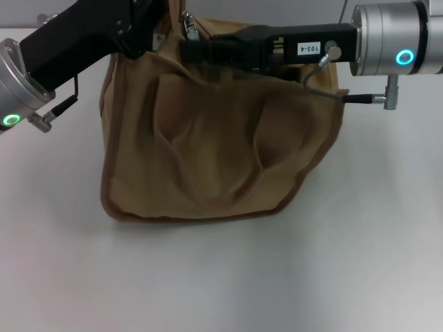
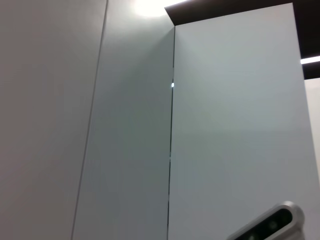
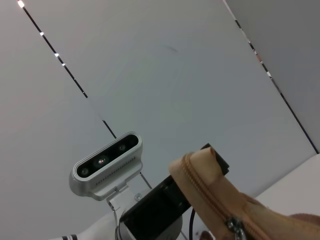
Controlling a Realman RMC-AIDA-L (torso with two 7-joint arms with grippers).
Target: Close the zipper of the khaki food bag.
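Observation:
The khaki food bag (image 1: 214, 152) stands in the middle of the table in the head view, its front panel creased. My left gripper (image 1: 142, 31) reaches in from the upper left and pinches the bag's top left end. That raised end of the bag (image 3: 200, 185) also shows in the right wrist view, with the zipper (image 3: 210, 200) running down it. My right gripper (image 1: 187, 48) comes in from the right along the bag's top and is shut at the silver pull tab (image 1: 188, 29), which shows again (image 3: 234, 225) in the right wrist view.
A white table (image 1: 221, 277) surrounds the bag. A cable (image 1: 325, 90) hangs from my right wrist over the bag's right top corner. The left wrist view shows wall panels, ceiling and a camera at the lower right. My left wrist camera (image 3: 105, 162) appears in the right wrist view.

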